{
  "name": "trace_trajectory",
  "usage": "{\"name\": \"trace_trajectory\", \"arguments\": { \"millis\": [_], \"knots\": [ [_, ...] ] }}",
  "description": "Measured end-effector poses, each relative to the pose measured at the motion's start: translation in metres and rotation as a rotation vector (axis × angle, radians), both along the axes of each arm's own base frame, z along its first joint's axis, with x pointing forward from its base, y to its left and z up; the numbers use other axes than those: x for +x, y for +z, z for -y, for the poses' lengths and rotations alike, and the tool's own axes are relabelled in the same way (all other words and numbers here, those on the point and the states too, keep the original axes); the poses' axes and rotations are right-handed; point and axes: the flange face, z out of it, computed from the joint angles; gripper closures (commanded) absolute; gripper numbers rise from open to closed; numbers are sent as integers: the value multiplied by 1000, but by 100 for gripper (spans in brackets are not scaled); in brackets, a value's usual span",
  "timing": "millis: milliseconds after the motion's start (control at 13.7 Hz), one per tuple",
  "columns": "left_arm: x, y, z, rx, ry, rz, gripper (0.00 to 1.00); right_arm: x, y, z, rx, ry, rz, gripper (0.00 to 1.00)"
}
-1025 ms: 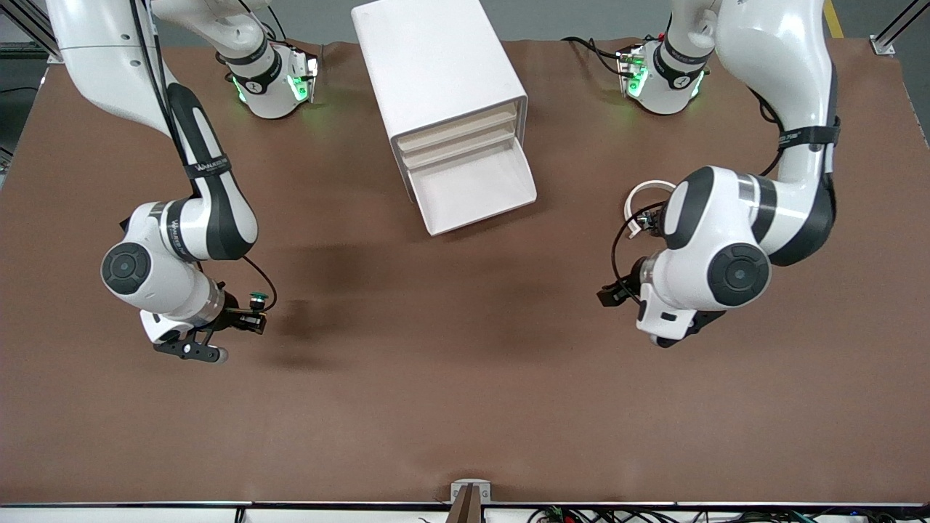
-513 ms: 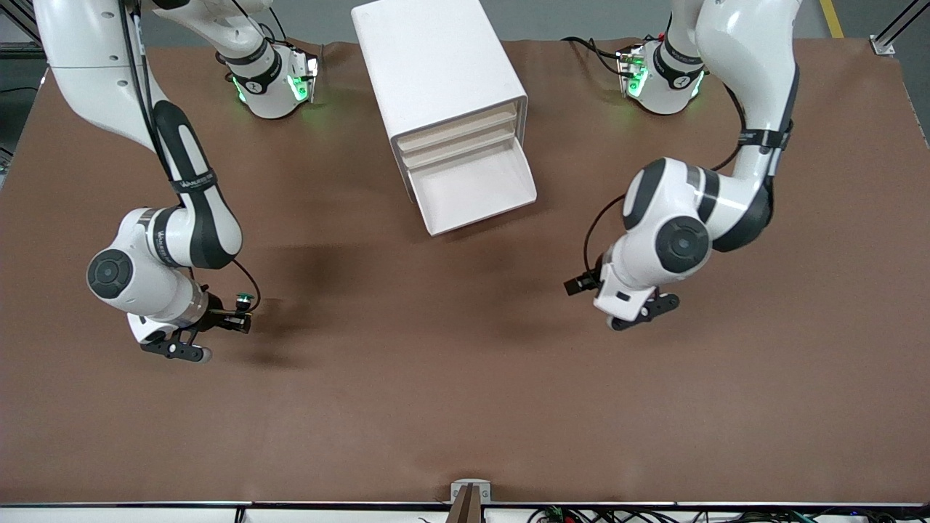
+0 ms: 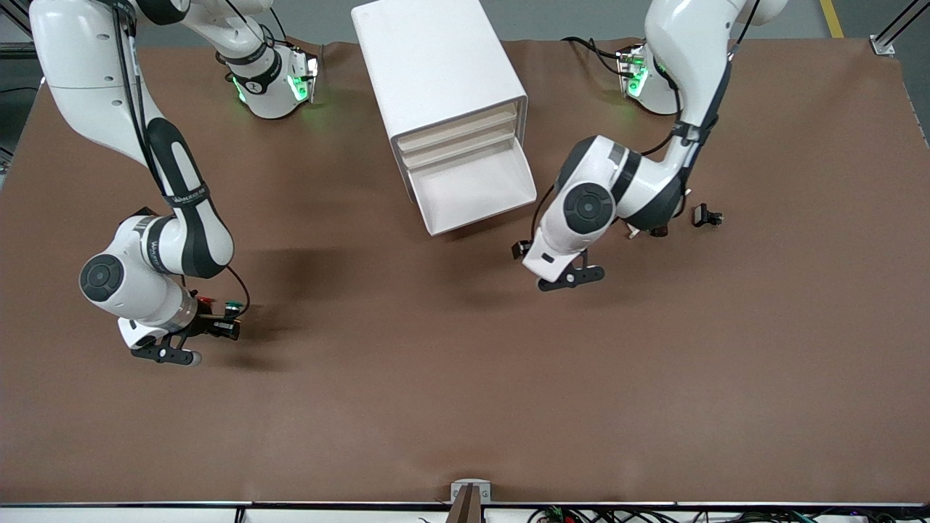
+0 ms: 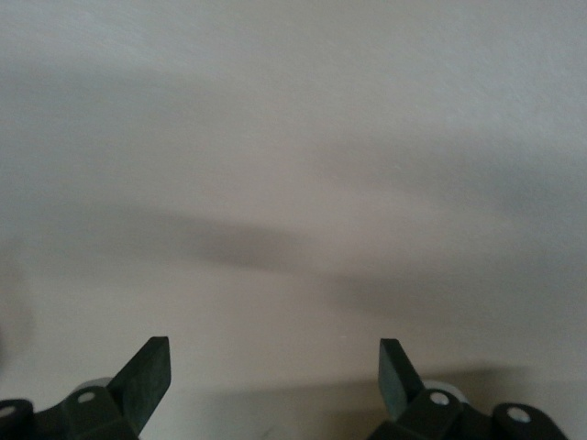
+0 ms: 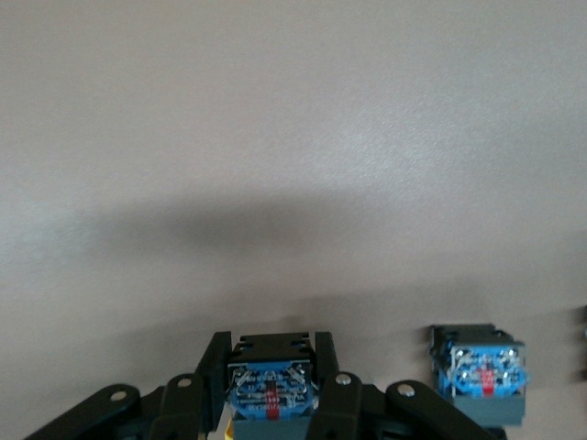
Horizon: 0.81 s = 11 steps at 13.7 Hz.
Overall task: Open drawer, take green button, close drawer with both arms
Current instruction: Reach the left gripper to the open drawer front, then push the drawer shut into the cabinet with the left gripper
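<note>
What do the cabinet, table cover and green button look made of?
Cabinet: likely molded plastic, glossy white, rounded corners; the open drawer matches it.
Table cover: matte brown sheet, maybe felt or leatherette; it wrinkles at the edge by the arm bases.
Green button, in the right claw: seemingly hard plastic, with a blue-and-black body.

Drawer [image 3: 476,190]: bottom tray of the white cabinet [image 3: 436,69], pulled out, nothing visible inside; button [image 3: 233,307]: green cap, blue-and-black body, clamped in the right gripper [image 3: 215,325] toward the right arm's end of the table.
</note>
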Motion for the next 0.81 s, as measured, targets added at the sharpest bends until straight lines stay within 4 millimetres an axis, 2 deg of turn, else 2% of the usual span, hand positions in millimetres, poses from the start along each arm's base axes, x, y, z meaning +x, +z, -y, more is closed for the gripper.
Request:
{"name": "trace_trajectory", "arguments": {
  "millis": [146,293,513,805],
  "knots": [
    [-12,-23,25,-7,5,30,0,0,-10,5,-4,-3,4,100],
    [-22,-41,37,1,6,27,0,-1,-16,6,-5,-4,-3,100],
    [-32,-47,45,11,11,2,0,-2,-18,6,-5,4,-7,100],
    [-55,-48,67,14,20,-37,0,-4,-20,3,-2,13,-16,100]
  ]
}}
